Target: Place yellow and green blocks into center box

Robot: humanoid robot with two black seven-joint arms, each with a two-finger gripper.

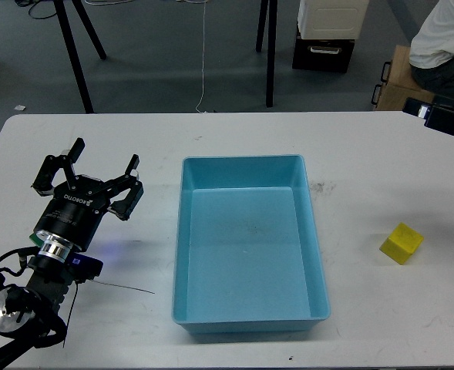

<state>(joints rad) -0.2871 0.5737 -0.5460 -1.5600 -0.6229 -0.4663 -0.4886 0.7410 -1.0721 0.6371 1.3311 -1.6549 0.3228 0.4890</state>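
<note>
A yellow block (401, 243) lies on the white table (381, 169), to the right of the blue center box (182, 254), which is empty. A bit of a green block shows at the left, mostly hidden behind my left gripper. My left gripper (105, 153) is open and empty over the table, left of the box. Of my right arm only a dark part (448, 119) shows at the right edge, above the table's far right corner and well beyond the yellow block. Its fingers cannot be told apart.
Black stand legs (76, 58) and a black drawer case (324, 52) stand on the floor behind the table. A cardboard box (411, 89) and a seated person (442, 38) are at the back right. A thin cable (119, 287) lies by my left arm.
</note>
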